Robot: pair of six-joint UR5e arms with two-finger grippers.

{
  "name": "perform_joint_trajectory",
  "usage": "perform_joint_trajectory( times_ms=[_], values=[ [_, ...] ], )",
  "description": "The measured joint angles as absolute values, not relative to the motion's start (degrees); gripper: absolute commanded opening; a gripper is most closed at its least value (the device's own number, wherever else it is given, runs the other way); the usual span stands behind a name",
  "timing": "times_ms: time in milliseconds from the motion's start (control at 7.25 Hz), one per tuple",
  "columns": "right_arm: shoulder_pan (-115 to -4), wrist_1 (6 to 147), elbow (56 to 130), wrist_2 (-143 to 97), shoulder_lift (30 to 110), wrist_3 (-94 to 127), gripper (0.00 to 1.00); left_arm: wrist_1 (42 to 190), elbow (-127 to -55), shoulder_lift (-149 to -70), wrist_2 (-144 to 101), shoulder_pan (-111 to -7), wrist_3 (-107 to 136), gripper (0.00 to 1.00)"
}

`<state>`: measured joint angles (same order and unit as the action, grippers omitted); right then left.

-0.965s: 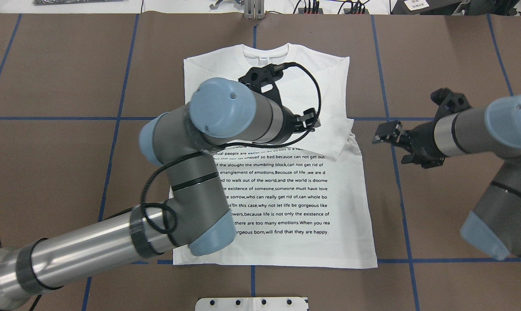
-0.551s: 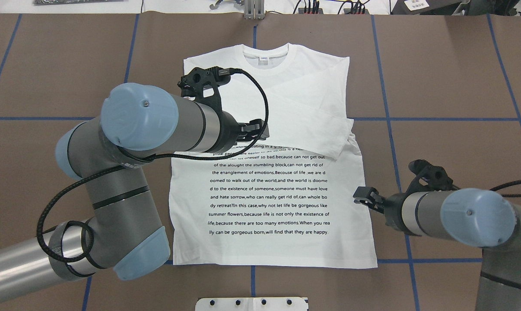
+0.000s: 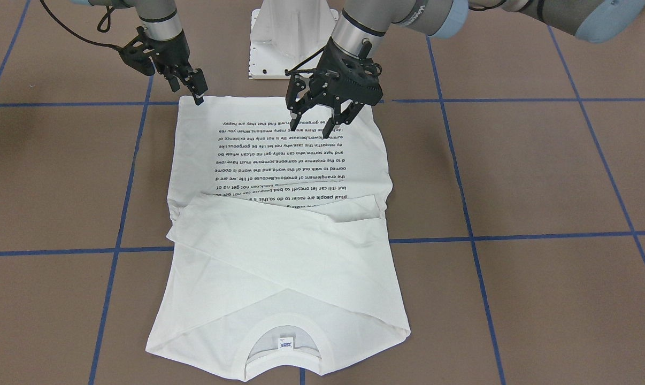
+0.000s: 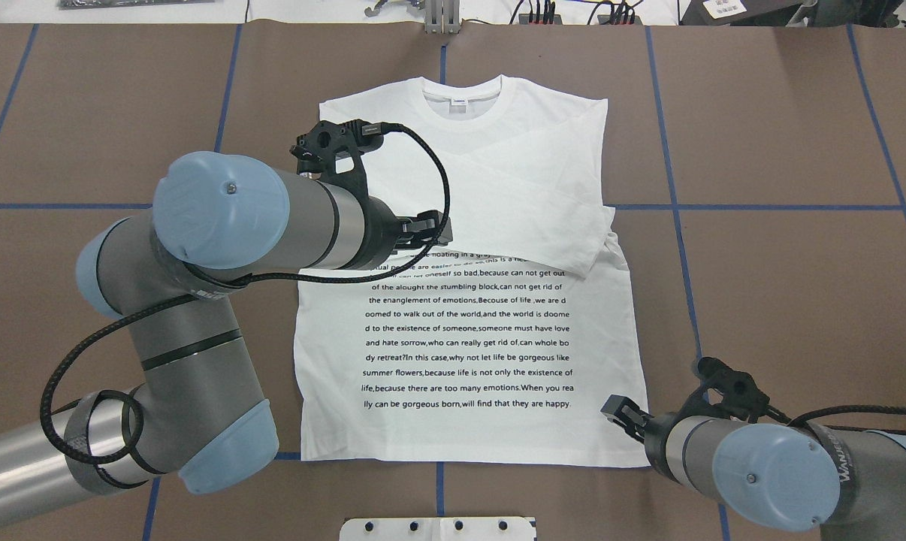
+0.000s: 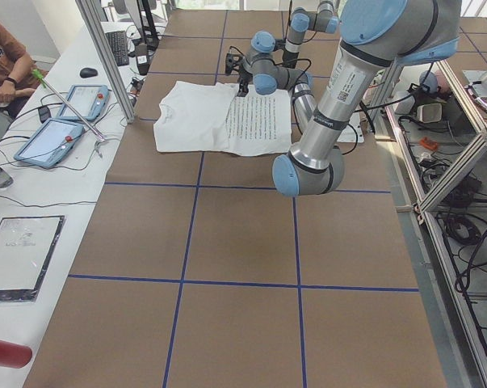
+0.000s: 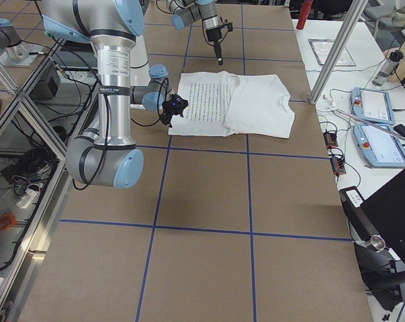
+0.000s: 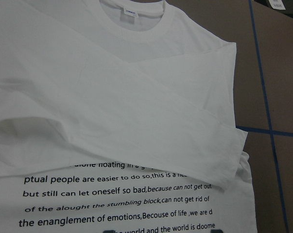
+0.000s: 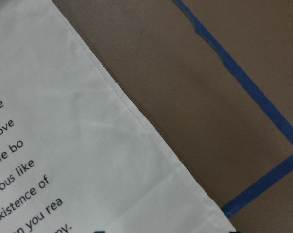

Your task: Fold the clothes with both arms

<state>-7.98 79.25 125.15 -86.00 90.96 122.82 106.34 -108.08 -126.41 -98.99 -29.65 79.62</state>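
White long-sleeved T-shirt (image 4: 498, 338) flat on the desk (image 4: 783, 150), centre of the overhead frame, collar (image 4: 464, 94) toward the top edge, hem toward the bottom edge. Small neck label (image 4: 459, 100) shows inside the collar. Both sleeves are folded in across the chest, and one cuff (image 4: 592, 244) pokes slightly past the shirt's right edge. The black text block (image 4: 468, 338) is face up on the lower half, with its top lines covered by the sleeve.

Desk is brown paper with blue tape lines (image 4: 678, 225).

Left arm (image 4: 220, 218) comes in from the lower left of the overhead frame. The left tool (image 3: 322, 124) is released, fingers spread, hovering over the hem end of the text, upper centre in the front-facing view. It holds nothing. The left wrist view looks down on the folded sleeves and collar.

Right arm (image 4: 768, 466) sits at the lower right of the overhead frame. The right tool (image 3: 193, 92) is released, fingers apart, tip right at the shirt's hem corner, upper left in the front-facing view. Cannot tell if it touches the cloth. The right wrist view shows that hem corner beside a blue tape corner.

White pedestal base (image 3: 293, 37) is at top centre of the front-facing view, just beyond the hem
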Motion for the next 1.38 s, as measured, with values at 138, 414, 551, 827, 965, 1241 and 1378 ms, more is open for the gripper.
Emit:
perform_joint_trajectory(
  times_ms=[138, 414, 551, 827, 965, 1241, 1378],
  values=[
    [-7.6, 79.4, 124.8, -86.1, 91.4, 123.3, 0.80, 106.3, -108.1, -126.3, -98.9, -29.6, 79.6, 0.73],
    [-7.2, 79.1, 123.2, -86.6, 91.5, 125.2, 0.70, 106.3, -108.1, -126.2, -98.9, -29.6, 79.6, 0.73],
    [-7.2, 79.0, 122.8, -87.1, 91.4, 125.6, 0.66, 106.3, -108.1, -126.2, -98.9, -29.6, 79.6, 0.73],
    [-7.0, 78.9, 122.3, -88.2, 91.4, 125.8, 0.62, 106.3, -108.1, -126.1, -98.8, -29.6, 79.6, 0.73],
    [-6.9, 78.9, 122.2, -88.6, 91.4, 125.8, 0.60, 106.3, -108.3, -126.1, -98.7, -29.7, 79.6, 0.73],
    [-6.8, 78.9, 122.0, -89.4, 91.4, 125.9, 0.58, 106.3, -108.8, -125.5, -98.5, -29.7, 79.8, 0.73],
    [-6.7, 78.9, 121.9, -89.6, 91.4, 125.9, 0.53, 106.3, -109.3, -125.0, -98.5, -29.7, 79.8, 0.73]
  ],
)
